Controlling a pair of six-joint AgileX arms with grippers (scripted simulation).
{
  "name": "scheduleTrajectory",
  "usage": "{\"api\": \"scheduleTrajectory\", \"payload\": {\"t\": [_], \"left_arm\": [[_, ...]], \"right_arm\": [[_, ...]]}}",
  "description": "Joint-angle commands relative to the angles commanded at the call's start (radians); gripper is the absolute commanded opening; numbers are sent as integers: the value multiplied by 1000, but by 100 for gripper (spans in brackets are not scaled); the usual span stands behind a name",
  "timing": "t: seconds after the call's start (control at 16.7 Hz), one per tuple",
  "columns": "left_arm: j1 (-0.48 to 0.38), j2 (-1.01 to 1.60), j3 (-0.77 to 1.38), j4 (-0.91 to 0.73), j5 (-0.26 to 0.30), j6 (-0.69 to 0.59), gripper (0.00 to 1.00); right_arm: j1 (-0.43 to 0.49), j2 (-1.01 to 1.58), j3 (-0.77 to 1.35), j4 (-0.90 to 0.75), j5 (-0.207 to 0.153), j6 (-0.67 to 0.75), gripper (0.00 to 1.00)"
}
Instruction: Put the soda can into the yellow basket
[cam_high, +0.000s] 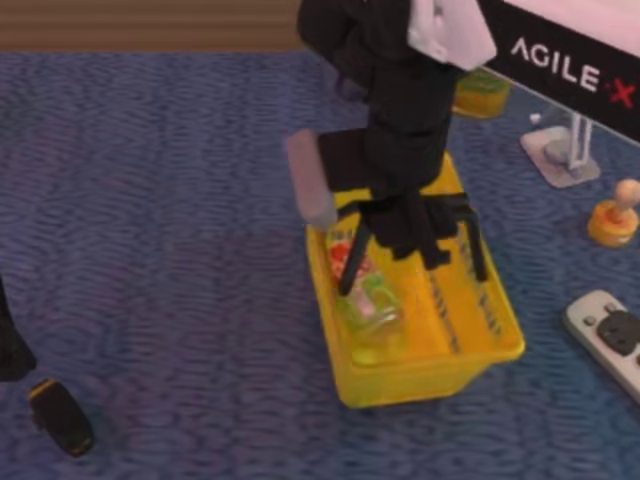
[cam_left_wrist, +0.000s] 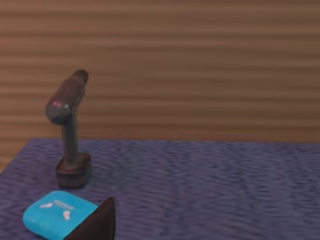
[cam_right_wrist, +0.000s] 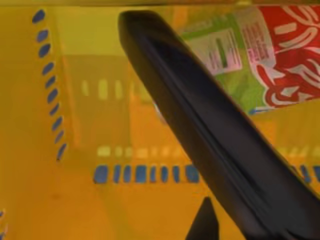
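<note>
The soda can (cam_high: 366, 292) lies on its side on the floor of the yellow basket (cam_high: 430, 375), towards its left wall, red half to the rear and green half to the front. My right gripper (cam_high: 392, 252) hangs inside the basket just above and behind the can, open, with nothing between its fingers. In the right wrist view the can (cam_right_wrist: 272, 55) lies apart from one dark fingertip (cam_right_wrist: 205, 222), and a black gripper finger (cam_right_wrist: 210, 135) crosses the yellow wall (cam_right_wrist: 75, 175). My left arm (cam_high: 10, 345) stays parked at the table's left edge, with one fingertip (cam_left_wrist: 100, 222) showing.
A grey part of my right gripper hangs above the basket's rear left corner. A green-yellow item (cam_high: 482, 92), a white stand (cam_high: 560, 150), a yellow knob (cam_high: 615, 215) and a white remote (cam_high: 610, 335) lie at the right. A black object (cam_high: 60, 415) sits front left. A dark tool (cam_left_wrist: 70, 135) and blue pad (cam_left_wrist: 57, 212) lie before the left wrist.
</note>
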Motion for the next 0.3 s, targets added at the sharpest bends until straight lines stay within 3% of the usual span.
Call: {"api": "scheduleTrajectory", "payload": {"t": [0.3], "left_arm": [[0,0,0,0,0,0,100]], "right_arm": [[-17,-24,84,-107,0,-22,0]]}}
